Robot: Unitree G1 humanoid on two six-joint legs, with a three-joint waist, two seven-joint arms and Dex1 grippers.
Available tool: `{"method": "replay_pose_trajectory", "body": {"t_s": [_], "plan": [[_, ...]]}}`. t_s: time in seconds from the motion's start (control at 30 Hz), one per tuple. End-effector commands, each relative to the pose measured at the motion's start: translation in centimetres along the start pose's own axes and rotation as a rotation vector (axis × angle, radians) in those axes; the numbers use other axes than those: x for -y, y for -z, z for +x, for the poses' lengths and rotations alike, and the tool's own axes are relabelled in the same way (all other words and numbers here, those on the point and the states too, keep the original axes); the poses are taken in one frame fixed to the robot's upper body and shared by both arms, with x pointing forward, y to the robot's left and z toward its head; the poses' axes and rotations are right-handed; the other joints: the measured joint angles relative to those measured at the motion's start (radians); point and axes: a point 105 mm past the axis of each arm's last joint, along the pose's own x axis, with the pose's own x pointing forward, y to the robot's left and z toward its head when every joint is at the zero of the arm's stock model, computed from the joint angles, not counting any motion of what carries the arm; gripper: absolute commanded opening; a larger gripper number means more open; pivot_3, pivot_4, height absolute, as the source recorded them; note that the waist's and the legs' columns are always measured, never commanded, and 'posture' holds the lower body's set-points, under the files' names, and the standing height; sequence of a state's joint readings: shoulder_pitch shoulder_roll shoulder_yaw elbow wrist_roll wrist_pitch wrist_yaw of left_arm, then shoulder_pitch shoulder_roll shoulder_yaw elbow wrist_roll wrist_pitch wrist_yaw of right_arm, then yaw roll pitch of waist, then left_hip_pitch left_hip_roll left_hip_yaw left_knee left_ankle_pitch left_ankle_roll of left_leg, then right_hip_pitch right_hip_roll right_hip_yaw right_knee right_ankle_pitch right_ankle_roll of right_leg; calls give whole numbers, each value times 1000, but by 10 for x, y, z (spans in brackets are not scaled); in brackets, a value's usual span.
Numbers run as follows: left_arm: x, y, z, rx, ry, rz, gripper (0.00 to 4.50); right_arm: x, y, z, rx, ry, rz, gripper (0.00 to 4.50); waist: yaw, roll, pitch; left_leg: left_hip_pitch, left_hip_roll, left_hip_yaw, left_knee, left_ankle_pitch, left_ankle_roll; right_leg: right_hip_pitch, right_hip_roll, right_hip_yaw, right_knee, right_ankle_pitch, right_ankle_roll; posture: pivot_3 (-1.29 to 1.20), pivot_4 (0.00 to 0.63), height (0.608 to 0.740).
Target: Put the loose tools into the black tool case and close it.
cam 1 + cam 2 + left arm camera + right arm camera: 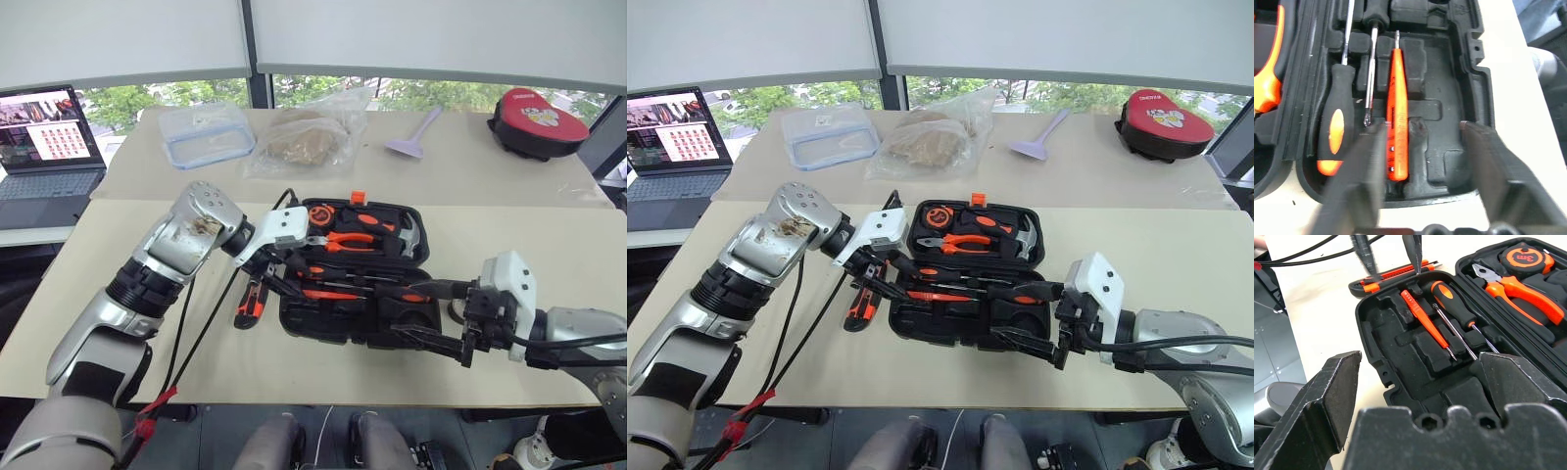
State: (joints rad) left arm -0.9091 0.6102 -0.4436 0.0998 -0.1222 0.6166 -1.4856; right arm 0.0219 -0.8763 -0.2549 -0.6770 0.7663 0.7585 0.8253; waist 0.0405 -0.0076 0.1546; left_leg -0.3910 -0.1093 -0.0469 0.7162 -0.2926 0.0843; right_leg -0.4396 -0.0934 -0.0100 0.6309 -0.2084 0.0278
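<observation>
The black tool case (338, 333) lies open at mid-table. Side by side in its front half lie the slim orange tester screwdriver (1397, 112) and a black-and-orange screwdriver (1334, 132); a second screwdriver (416, 292) lies the other way round. My left gripper (284, 274) hangs open just above the tester, holding nothing. The black-and-orange utility knife (250, 302) rests on the table left of the case. At the case's right front corner, my right gripper (397, 308) stands wide open and empty. A small grey roll (454, 313) peeks out behind it.
Orange pliers (343, 240), a hammer (409, 235) and a tape measure (320, 212) sit in the case's far half. Behind are a clear container (206, 135), a plastic bag (309, 142), a purple scraper (416, 137), a red-and-black pouch (539, 122) and a laptop (44, 147).
</observation>
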Motion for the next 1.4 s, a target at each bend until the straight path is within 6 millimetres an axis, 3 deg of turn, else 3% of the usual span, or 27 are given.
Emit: {"method": "replay_pose_trajectory", "body": {"t_s": [0.03, 0.1, 0.13, 0.27, 0.57, 0.7, 0.97, 1.3, 1.4], "plan": [[-14, -7, 8, 90, -82, -12, 887, 1, -7, -1, 28, 10, -35, 4500, 1, 0, 0, 0, 0, 0, 0, 0, 0, 0, 0, 0, 0, 0, 0, 0, 150, 722], [-18, -7, 13, 118, -103, -30, 140, 1, -7, -1, 26, 11, -36, 4500, -1, 0, 0, 0, 0, 0, 1, 0, 0, 0, 0, 0, 0, 0, 0, 0, 150, 722], [-20, -7, 14, 127, -109, -36, 44, 1, -7, -1, 25, 11, -36, 4500, -2, 0, 0, -1, 0, 0, 0, 0, 0, -1, 0, 0, 0, 0, 0, 0, 150, 722], [-22, -5, 21, 164, -122, -82, 44, 1, -6, -2, 20, 12, -34, 4500, -4, 0, 0, -1, 0, 0, 0, 0, 0, -1, 0, 0, 1, 0, 0, 0, 150, 722], [9, 31, 39, 63, -50, -74, 44, 1, -2, -2, 4, 13, -15, 4500, -2, 0, 0, 0, 0, 0, 0, 0, 0, 0, 0, 1, 0, 0, 0, 0, 150, 722], [11, 45, 41, 21, -80, -55, 44, 0, 0, -1, 2, 10, -5, 4500, -1, 0, 0, 1, 0, 0, 0, 0, 0, 1, 0, 1, 0, 0, 0, 0, 150, 722], [1, 6, 23, 225, -100, -70, 44, -1, 2, 1, -4, 0, 5, 4500, -2, 0, -1, 1, 0, 0, 0, 0, 0, 0, 0, 1, 0, 0, 0, 0, 150, 722], [-11, 24, 33, 156, -211, -87, 44, 0, 2, 4, 0, -11, -1, 4500, -2, 0, -1, 1, 0, 0, 0, 0, 0, 1, 0, 1, 0, 0, 0, 0, 150, 722], [-15, 21, 19, 195, -278, -97, 44, 1, -3, 6, 5, -25, -26, 4500, -2, 0, -1, 1, 0, 0, 0, 0, 0, 0, 0, 1, 0, 0, 0, 0, 150, 722]]}}
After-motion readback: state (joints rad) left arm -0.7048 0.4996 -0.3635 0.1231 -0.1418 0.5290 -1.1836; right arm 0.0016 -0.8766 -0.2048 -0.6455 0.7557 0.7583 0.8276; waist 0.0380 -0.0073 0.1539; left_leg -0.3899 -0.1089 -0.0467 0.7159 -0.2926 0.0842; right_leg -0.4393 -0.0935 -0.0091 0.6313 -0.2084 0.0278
